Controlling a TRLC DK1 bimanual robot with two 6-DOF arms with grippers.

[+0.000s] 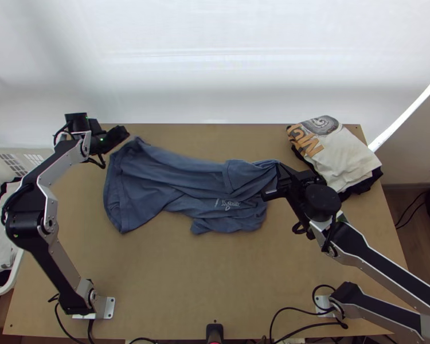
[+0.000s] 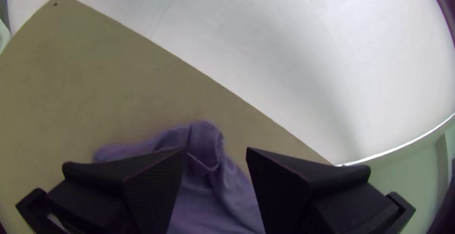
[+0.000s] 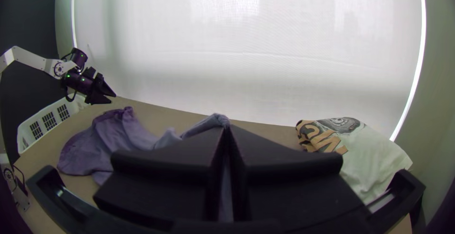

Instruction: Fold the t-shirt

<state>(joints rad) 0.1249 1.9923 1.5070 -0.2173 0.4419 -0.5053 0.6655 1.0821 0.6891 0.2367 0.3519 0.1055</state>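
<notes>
Top cam: high over wooden table (image 1: 215, 286)'s near edge, looking steeply down, farthest off. Left wrist cam: close over table's far-left part, angled at far edge and white backdrop (image 1: 215, 63). Right wrist cam: low over table's right side, facing far edge. All three share far edge; top and right wrist, white basket (image 3: 29, 129) at table's left.

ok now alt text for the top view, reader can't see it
A rumpled blue t-shirt lies across a light wooden table, its right end pinched in the right arm's black two-fingered tool. The left arm's matching tool is beside the shirt's far left corner; a cream and black clothing pile lies at far right.
</notes>
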